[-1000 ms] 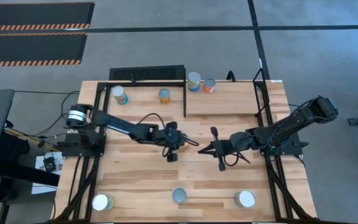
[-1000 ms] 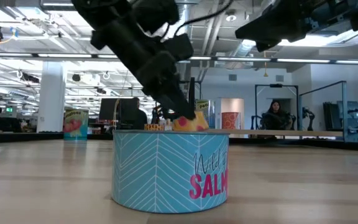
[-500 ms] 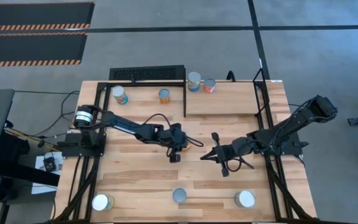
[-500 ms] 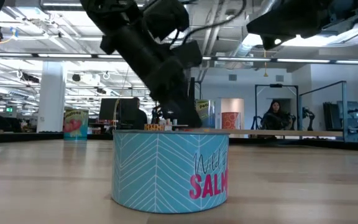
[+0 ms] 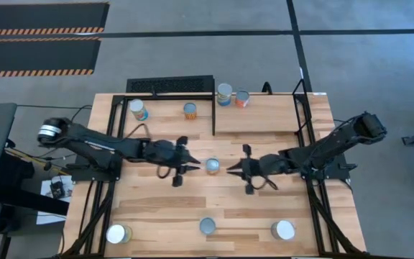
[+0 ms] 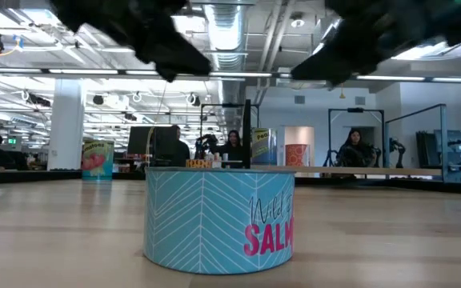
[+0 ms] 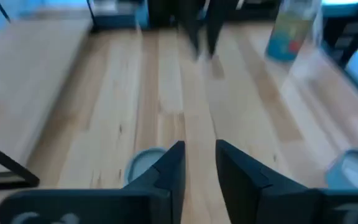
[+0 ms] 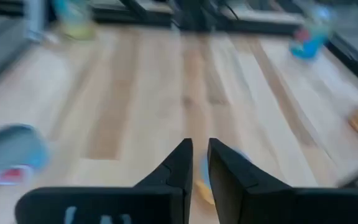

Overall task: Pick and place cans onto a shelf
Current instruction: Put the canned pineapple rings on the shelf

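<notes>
The left tool (image 5: 186, 162) hovers near the middle of the table, its fingers slightly parted and grasping nothing; a yellow-labelled can (image 5: 213, 166) stands just beside its tips. The right tool (image 5: 234, 170) faces it from the other side of that can, fingers likewise a little apart and empty.

The step in hand looks like the approach to a pick: the can sits between the two tools, held by neither. The next move calls for one tool to close round it, lift it, and carry it to the shelf (image 5: 264, 115) at the table's far right corner, where two cans (image 5: 224, 93) already stand at its far edge.

Other cans remain on the light-wood table (image 5: 149, 208): two near the far left corner, three along the near edge, among them a teal salmon tin (image 6: 220, 218). Beyond the table lies an open workroom with people seated in the distance.
</notes>
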